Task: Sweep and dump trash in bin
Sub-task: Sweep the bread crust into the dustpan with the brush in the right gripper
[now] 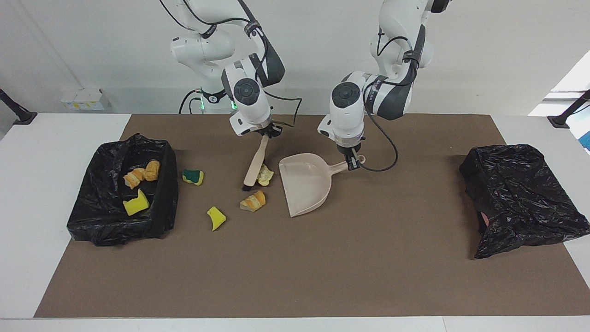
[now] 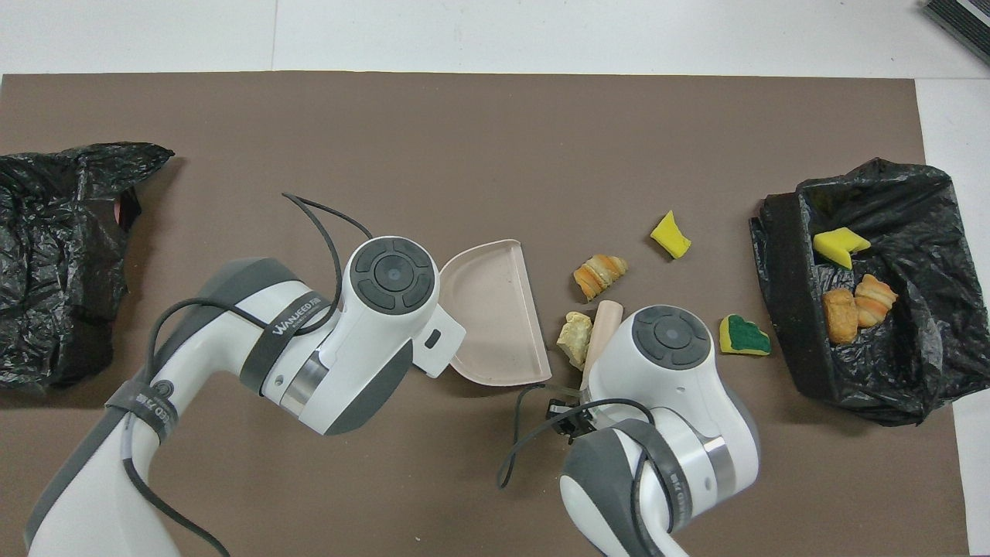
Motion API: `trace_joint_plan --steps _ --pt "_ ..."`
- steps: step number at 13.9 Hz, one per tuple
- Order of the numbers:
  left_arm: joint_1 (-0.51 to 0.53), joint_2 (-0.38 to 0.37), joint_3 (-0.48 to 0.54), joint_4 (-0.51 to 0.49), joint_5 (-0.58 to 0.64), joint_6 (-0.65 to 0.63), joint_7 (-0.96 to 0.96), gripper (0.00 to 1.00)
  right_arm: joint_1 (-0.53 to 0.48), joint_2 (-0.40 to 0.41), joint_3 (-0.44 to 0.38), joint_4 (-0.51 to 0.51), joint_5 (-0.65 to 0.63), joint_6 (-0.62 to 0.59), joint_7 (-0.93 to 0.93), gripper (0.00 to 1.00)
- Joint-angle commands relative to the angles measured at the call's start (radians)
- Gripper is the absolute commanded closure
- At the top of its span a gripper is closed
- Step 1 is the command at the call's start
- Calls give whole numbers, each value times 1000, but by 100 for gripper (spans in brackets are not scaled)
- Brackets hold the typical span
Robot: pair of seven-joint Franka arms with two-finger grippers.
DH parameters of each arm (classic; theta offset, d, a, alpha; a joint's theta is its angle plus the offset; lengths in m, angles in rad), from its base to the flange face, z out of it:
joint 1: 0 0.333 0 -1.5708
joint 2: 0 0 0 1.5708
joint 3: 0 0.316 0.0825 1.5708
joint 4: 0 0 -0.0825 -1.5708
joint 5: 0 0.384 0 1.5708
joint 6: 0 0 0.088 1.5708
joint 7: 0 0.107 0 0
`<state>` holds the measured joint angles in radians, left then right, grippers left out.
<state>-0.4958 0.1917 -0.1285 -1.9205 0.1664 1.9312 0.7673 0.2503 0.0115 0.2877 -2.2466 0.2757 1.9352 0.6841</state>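
My right gripper [image 1: 266, 133] is shut on the handle of the beige brush [image 1: 256, 162], which slants down to the mat. My left gripper [image 1: 352, 162] is shut on the handle of the beige dustpan [image 1: 306, 184], whose open edge faces the brush. A pale scrap of trash [image 1: 265, 175] lies between the bristles and the pan. A bread-like chunk [image 1: 252, 201], a yellow sponge piece [image 1: 215, 217] and a green-topped sponge [image 1: 192, 176] lie on the mat. The black-lined bin [image 1: 115, 230] at the right arm's end holds more scraps [image 2: 858, 298]. In the overhead view both grippers are hidden under the arms.
A second crumpled black bag [image 1: 521, 198] sits at the left arm's end of the brown mat [image 1: 295, 276]. The white table [image 1: 27, 207] borders the mat on three sides. A cable loops from each wrist.
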Motion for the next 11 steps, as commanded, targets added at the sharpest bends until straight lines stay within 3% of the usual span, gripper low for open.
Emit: trace_joint_plan --steps 1,4,8,11 --pt "-23 -37 13 -48 21 28 12 100 67 50 5 50 51 19 -41 100" --pt "-23 -44 13 -80 21 101 13 100 112 42 5 65 63 10 -213 100" --pt "-7 -35 13 -77 18 144 12 100 97 7 -2 76 37 -33 -282 100" --pt "16 -25 13 -60 4 141 3 100 61 -51 -9 77 -73 -87 -302 100"
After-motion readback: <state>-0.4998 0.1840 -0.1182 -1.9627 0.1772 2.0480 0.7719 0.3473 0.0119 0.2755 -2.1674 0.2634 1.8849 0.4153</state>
